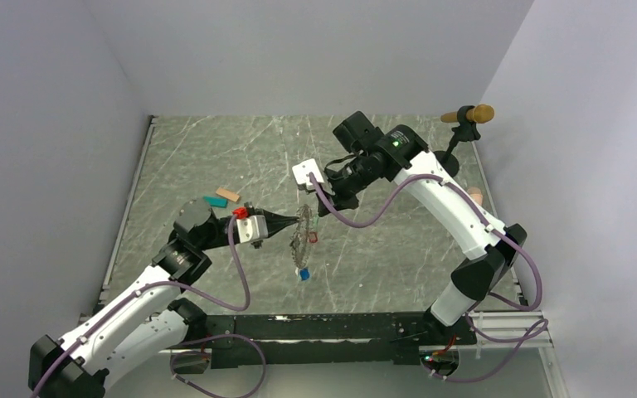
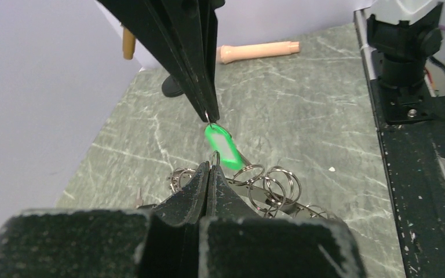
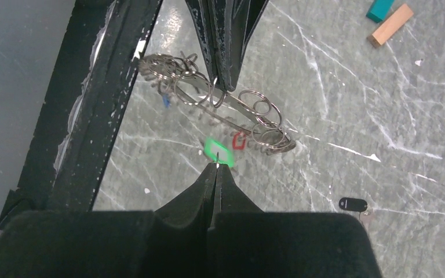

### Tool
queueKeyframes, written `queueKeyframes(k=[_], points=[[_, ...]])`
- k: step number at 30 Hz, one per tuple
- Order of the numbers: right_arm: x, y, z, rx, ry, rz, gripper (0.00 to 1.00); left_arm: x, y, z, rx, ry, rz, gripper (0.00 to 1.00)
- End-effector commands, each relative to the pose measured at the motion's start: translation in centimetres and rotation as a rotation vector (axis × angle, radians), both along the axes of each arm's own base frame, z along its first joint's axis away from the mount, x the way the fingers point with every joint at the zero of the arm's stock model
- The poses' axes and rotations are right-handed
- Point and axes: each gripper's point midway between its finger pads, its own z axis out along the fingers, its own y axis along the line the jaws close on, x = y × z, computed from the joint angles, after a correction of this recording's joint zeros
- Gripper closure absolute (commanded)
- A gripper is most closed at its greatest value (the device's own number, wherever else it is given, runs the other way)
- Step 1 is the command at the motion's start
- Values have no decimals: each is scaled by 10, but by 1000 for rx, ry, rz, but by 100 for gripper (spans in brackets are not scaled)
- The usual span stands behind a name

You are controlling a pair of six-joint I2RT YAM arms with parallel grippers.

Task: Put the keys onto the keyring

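Observation:
The keyring (image 3: 208, 107), a dark band hung with many small steel rings, is held edge-up above the table (image 1: 216, 157). My left gripper (image 2: 210, 165) is shut on one of its small rings (image 2: 215, 156); the same gripper (image 3: 222, 87) reaches in from the top of the right wrist view. The green key (image 2: 220, 145) hangs just beyond it by its own loop, and my right gripper (image 3: 216, 167) is shut on that loop. A blue key (image 1: 304, 274) hangs at the keyring's (image 1: 302, 236) low end, and a red tag (image 3: 239, 141) shows beside the band.
Teal (image 3: 379, 8) and tan (image 3: 390, 24) blocks lie on the table's far left. A black-tagged key (image 3: 353, 204) lies loose on the marble. A wooden peg (image 2: 258, 51) lies near the right wall, and the black base rail (image 1: 332, 327) runs along the near edge.

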Motion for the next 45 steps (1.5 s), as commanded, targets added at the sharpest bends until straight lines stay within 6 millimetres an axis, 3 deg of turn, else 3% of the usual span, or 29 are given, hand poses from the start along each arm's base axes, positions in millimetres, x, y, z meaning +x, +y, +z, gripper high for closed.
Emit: queueKeyframes(k=[1,14,32,45], points=[[6,10,12,48,-2,-54,100,11,6,17,-43,-84,81,100],[5,23,13,91,57,-86,100,16,8,20,-89,-56,129,100],[9,30,16,110,70,-103,100,16,14,42,-318,116,122,100],[15,36,26,136,60,-120,100,19,12,40,-352,186,101,100]])
